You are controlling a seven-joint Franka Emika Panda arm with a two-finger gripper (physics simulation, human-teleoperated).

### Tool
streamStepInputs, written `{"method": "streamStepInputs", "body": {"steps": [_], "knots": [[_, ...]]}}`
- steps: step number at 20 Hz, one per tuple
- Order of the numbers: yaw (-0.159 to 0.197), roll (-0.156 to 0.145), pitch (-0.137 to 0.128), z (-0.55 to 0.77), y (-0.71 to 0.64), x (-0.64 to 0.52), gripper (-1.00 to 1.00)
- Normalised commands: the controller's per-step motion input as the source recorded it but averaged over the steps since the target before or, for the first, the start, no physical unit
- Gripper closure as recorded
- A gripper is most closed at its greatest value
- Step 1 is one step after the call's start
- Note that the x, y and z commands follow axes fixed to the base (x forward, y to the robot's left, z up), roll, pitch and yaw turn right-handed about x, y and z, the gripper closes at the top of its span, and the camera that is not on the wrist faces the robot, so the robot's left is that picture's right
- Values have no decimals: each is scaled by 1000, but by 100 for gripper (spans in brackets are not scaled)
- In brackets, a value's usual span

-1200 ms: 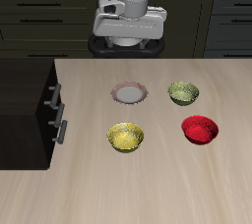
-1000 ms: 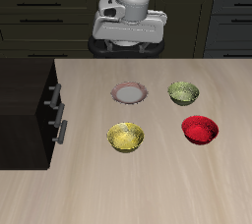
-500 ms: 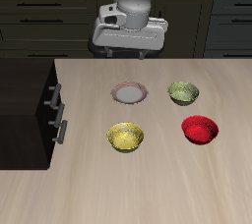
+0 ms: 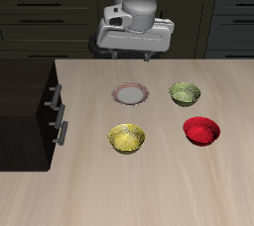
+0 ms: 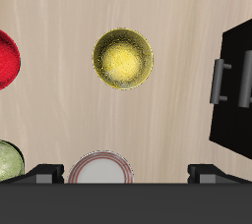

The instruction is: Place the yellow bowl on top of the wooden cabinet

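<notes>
The yellow bowl (image 4: 126, 138) sits upright on the table, nearer the front edge than the plate; the wrist view shows its speckled inside (image 5: 123, 58). The wooden cabinet (image 4: 25, 101) stands at the table's side, dark, with silver bar handles; it also shows in the wrist view (image 5: 236, 81). My gripper (image 4: 127, 57) hangs high above the table's back edge, behind the plate and well away from the yellow bowl. Its fingers (image 5: 44, 172) stand wide apart, open and empty.
A white plate with a pink rim (image 4: 130, 94) lies between my gripper and the yellow bowl. An olive-green bowl (image 4: 185, 93) sits beside the plate. A red bowl (image 4: 201, 130) sits beside the yellow bowl. Dark kitchen cabinets stand behind the table.
My gripper has moved a little forward, from over the robot's base toward the table's back edge, and drifted slightly sideways. The bowls and the plate have not moved.
</notes>
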Motion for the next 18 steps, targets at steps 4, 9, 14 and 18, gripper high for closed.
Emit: {"method": "streamStepInputs", "body": {"steps": [4, 9, 14, 18], "knots": [[-3, 15, 0, 9, 122, 118, -100], [0, -3, 10, -54, 29, 106, -100], [1, -24, 16, -41, -32, 156, -100], [-3, -16, 15, -41, -36, 213, -100]]}}
